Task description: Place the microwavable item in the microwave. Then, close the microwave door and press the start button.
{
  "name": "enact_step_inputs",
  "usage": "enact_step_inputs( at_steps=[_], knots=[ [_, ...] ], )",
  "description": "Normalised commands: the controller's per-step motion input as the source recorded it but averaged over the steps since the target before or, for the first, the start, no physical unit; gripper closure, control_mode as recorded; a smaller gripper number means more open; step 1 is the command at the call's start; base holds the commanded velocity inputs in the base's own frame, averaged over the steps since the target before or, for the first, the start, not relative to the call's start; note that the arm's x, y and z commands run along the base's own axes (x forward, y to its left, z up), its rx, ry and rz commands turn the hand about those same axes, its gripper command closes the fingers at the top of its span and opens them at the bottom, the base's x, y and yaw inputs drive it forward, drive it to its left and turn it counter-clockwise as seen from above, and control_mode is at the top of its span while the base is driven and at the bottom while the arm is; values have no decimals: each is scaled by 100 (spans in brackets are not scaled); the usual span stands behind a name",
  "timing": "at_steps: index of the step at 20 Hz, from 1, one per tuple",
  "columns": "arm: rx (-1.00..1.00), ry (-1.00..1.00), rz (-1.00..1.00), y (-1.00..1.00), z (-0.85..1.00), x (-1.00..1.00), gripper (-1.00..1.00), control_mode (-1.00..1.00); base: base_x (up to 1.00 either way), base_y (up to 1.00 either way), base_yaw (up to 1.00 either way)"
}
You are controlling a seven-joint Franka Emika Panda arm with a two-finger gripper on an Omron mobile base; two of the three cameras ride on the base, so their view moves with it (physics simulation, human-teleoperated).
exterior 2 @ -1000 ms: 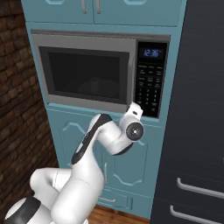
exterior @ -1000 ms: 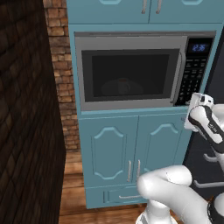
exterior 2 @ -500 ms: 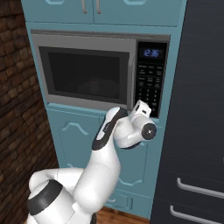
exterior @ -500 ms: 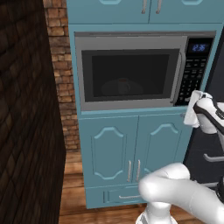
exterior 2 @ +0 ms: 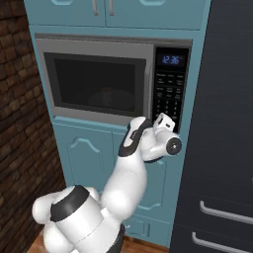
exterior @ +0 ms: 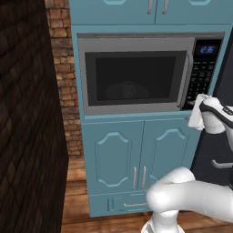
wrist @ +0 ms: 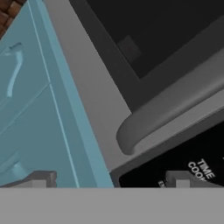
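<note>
1. Filling the upper middle of both base views: microwave, built into teal cabinetry, door shut flush.
2. Seen dimly through the dark window, centre of the left base view: mug on the turntable.
3. Running down the door's right edge: curved grey handle; lower end crossing the middle of the hand view.
4. Right of the handle: black keypad, blue display lit above it.
5. At the right edge of the left base view, centre of the right base view: gripper, raised to the keypad's lower corner, very near it; contact not clear.
6. Low in the hand view: two fingertips well apart, one over teal cabinet, one over the keypad; nothing between them.
7. Below the microwave: two teal doors with thin bar pulls.
8. Left side of both base views: brick wall.
9. Right side of the right base view: dark panel with bar handles lower down.
</note>
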Motion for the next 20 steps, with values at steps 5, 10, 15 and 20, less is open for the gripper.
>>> enact_step_inputs(
  at_steps=[5, 10, 15, 20],
  knots=[
    [2, 0, 0, 0, -29, 46, -100, -100, 0, 0, 0],
    [1, 0, 0, -3, -13, 42, -100, -100, 0, 0, 0],
    [0, 0, 0, -14, -10, 26, -100, -100, 0, 0, 0],
    [0, -1, 0, 0, -16, 5, -100, -100, 0, 0, 0]
  ],
)
